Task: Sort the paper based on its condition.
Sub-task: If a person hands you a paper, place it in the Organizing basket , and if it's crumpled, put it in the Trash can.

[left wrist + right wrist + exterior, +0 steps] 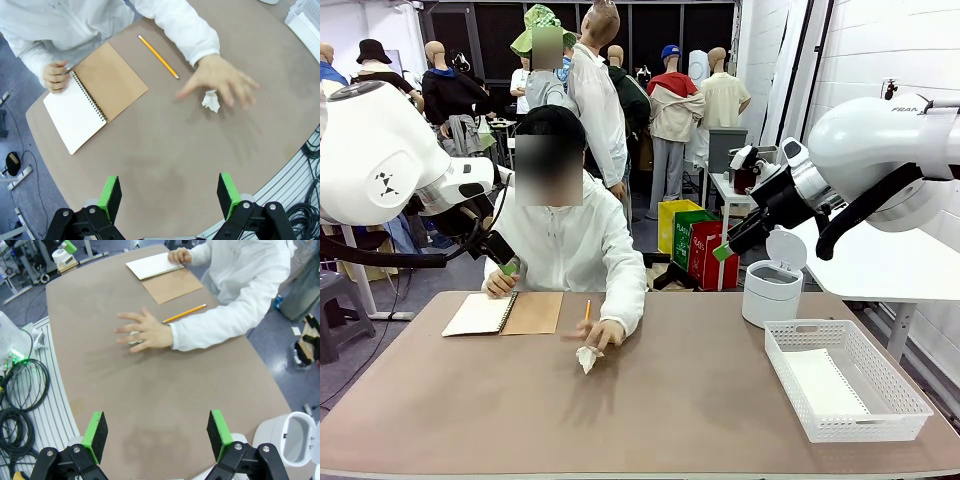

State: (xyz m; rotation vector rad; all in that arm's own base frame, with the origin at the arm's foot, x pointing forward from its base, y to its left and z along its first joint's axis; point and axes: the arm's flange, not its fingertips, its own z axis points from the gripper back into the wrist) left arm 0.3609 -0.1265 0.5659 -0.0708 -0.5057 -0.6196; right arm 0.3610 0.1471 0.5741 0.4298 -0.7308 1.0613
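A small crumpled paper ball [587, 358] lies mid-table, right by the fingertips of the person's hand [602, 334]. In the left wrist view the ball [211, 101] sits just under that spread hand [220, 82]. From the right wrist the hand [147, 333] covers nearly all of it. A smooth white sheet [823, 381] lies flat inside the white mesh basket [890, 375] at the right. My left gripper [170, 192] is open, high above the table's left side [504, 260]. My right gripper [157, 434] is open too, raised at the right [727, 246], holding nothing.
An open spiral notebook [504, 313] with a brown cover lies at the far left, the person's other hand [498, 283] on it. A yellow pencil [587, 309] lies beside it. A white lidded bin [772, 285] stands behind the basket.
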